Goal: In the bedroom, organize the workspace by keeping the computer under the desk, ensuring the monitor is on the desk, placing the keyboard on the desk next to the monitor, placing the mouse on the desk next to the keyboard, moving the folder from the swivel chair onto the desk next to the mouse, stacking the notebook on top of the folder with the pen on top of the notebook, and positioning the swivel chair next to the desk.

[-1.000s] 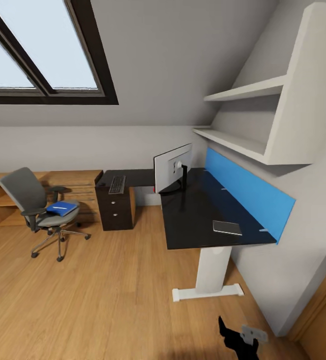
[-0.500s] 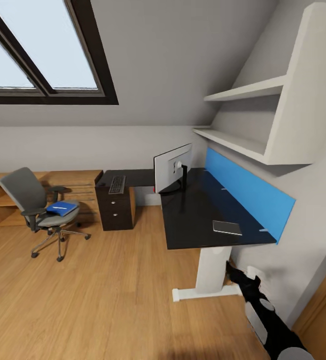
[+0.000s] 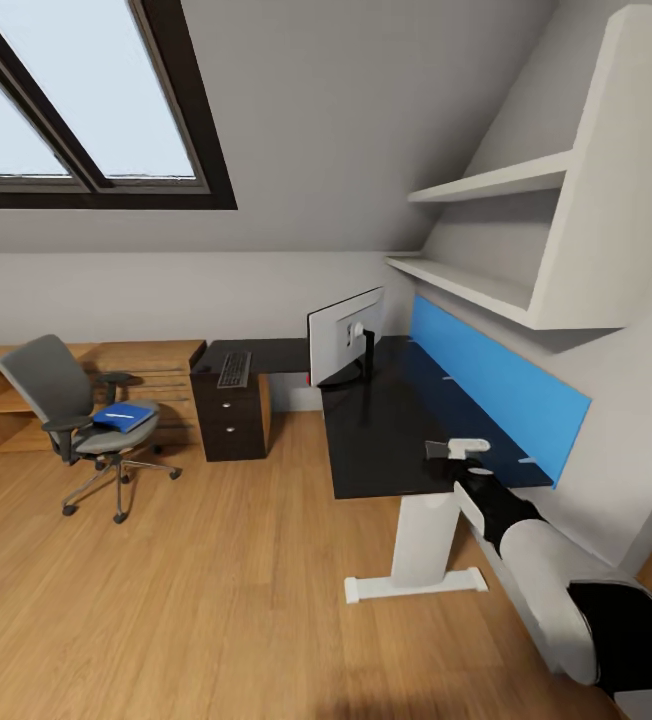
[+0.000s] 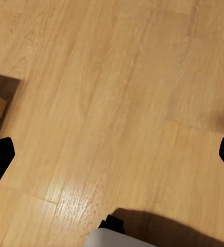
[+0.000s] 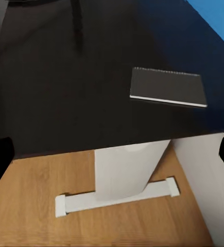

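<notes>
Raised right gripper (image 3: 463,449) now hides notebook (image 5: 168,87).

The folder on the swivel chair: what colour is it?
Bright blue folder, clearest in the head view.

we are looking at a home workspace tucked into an attic room: a sloped ceiling (image 3: 366,120) is slanting down over a dark-framed skylight (image 3: 86,110), and a light wood floor (image 3: 196,590) is running underneath. a black desk (image 3: 386,430) is carrying a monitor (image 3: 344,335) and a keyboard (image 3: 234,369), a grey swivel chair (image 3: 71,415) is standing nearby, and white wall shelves (image 3: 486,230) are hanging above.
</notes>
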### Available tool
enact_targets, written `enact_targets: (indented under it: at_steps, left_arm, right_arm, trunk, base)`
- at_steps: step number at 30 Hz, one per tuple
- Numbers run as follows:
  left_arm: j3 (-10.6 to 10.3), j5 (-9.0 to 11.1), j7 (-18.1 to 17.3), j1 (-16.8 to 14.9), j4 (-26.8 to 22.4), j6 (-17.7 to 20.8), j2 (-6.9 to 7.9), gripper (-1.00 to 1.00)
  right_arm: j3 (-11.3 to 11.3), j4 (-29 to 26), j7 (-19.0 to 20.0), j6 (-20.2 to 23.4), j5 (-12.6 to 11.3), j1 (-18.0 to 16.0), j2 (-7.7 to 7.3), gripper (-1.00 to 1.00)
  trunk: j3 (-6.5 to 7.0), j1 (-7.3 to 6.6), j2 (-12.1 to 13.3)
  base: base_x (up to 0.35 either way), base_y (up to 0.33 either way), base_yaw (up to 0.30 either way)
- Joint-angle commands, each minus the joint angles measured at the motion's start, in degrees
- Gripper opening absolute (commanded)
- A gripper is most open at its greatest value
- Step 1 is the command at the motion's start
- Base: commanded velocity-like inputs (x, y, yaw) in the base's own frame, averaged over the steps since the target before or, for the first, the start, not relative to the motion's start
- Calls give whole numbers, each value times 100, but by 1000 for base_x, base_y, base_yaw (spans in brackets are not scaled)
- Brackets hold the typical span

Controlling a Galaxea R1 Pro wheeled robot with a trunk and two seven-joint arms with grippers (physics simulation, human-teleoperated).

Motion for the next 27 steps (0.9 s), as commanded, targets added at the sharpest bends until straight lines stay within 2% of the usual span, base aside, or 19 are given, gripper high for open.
enact_targets:
  at_steps: [1, 2, 5, 6, 11, 15, 22, 25, 26, 27]
  left_arm:
    - [-49, 54, 34, -5, -5, -27, 6, 100]
    - [-49, 53, 34, -5, -5, -28, 6, 100]
    - [-49, 56, 34, -5, -6, -30, 13, 100]
    - [-49, 57, 34, -5, -6, -30, 13, 100]
    - [-43, 55, 34, -5, -6, -30, 19, 100]
    - [-41, 55, 34, -5, -6, -30, 21, 100]
    - [-40, 57, 34, -5, -6, -42, 22, 100]
    - [-39, 59, 34, -5, -6, -46, 25, 100]
    - [-38, 56, 35, -5, -6, -47, 35, 100]
    - [-39, 57, 35, -5, -6, -47, 38, 100]
  right_arm:
    - [-8, 29, -13, 24, 3, -10, 13, 100]
    - [-22, 63, -13, 9, 0, -15, 22, 100]
    - [-457, 180, -14, -327, -478, -32, 25, 100]
    - [-508, 185, -14, -356, -552, -33, 23, 100]
    - [-658, 202, -12, -453, -777, -34, 14, 100]
    - [-694, 209, 10, -489, -832, -32, -12, 100]
    - [-687, 213, 34, -505, -688, -27, -150, 100]
    - [-684, 214, 36, -507, -483, -26, -187, 100]
    - [-683, 217, 39, -509, -234, -26, -220, 100]
    - [-682, 218, 41, -512, -163, -26, -228, 100]
  trunk:
    - [-11, 3, -12]
    - [-11, 3, -12]
    - [-11, 3, -12]
    - [-11, 3, -12]
    - [-11, 3, -12]
    - [-11, 3, -12]
    - [-11, 3, -12]
    - [-11, 3, -12]
    - [-11, 3, -12]
    - [-11, 3, -12]
  base:
    - [0, 0, 0]
    - [0, 0, 0]
    - [204, 0, 0]
    - [265, 0, 0]
    - [291, -3, 0]
    - [300, -95, 0]
    - [272, -212, 0]
    - [266, -232, 0]
    - [265, -235, 0]
    - [265, -236, 0]
